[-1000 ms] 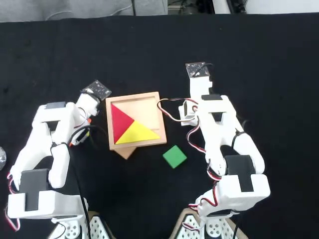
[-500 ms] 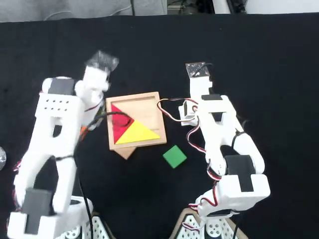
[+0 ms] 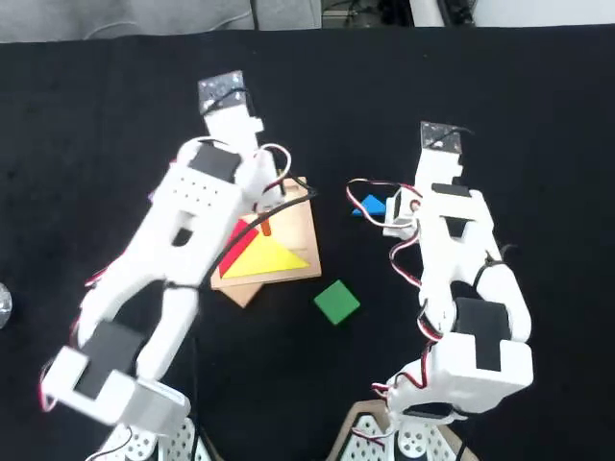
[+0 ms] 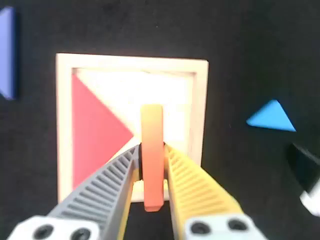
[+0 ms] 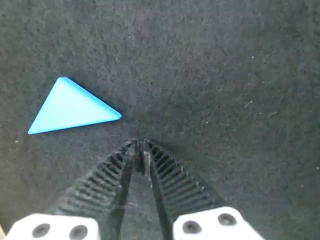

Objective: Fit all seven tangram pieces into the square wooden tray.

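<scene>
Left claw (image 4: 151,151) just swung over the tray (image 4: 201,110) clamping the orange piece (image 4: 151,125), so drop-in looks next; right claw (image 5: 139,147), pinched empty, shifted toward 3 o'clock beside the blue triangle (image 5: 70,107).

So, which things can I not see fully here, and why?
Orange piece: left wrist view, held edge-on in the left end effector, shape unclear.
Purple piece: left wrist view, cut by the picture's edge.
Wooden tray: high view, left arm covers part.
Tan piece: high view, partly under the tray.

Green square (image 3: 336,301) near wooden tray (image 3: 313,240)
</scene>
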{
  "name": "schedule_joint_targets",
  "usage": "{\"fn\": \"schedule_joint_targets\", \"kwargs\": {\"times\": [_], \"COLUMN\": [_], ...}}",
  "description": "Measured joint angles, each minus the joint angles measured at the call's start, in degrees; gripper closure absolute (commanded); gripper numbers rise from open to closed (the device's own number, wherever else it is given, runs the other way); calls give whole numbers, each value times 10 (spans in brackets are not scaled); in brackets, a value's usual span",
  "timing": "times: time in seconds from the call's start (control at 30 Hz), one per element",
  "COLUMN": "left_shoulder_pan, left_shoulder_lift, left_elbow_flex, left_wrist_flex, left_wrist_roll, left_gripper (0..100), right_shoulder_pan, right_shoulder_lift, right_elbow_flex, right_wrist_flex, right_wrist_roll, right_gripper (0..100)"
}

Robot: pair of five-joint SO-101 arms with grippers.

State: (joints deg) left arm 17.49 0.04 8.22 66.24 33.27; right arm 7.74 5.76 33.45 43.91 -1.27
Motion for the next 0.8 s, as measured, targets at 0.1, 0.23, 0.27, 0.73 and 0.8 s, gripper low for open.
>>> {"fn": "schedule_joint_targets", "kwargs": {"times": [0.1, 0.23, 0.27, 0.73, 0.8], "left_shoulder_pan": [15, 41, 48, 81, 81], "left_shoulder_lift": [57, 90, 95, 185, 185], "left_elbow_flex": [1, 1, 1, -13, -17], "left_wrist_flex": [-26, -58, -72, -136, -136], "left_wrist_roll": [23, 49, 53, 86, 84], "left_gripper": [939, 942, 942, 938, 937], "right_shoulder_pan": [-1, -1, -1, 16, 16], "right_shoulder_lift": [0, 0, 0, 0, 0], "right_elbow_flex": [0, 0, 0, 0, 0], "right_wrist_flex": [0, -13, -14, -14, -14], "right_wrist_roll": [1, 1, 1, 0, 0], "right_gripper": [987, 987, 987, 987, 987]}}
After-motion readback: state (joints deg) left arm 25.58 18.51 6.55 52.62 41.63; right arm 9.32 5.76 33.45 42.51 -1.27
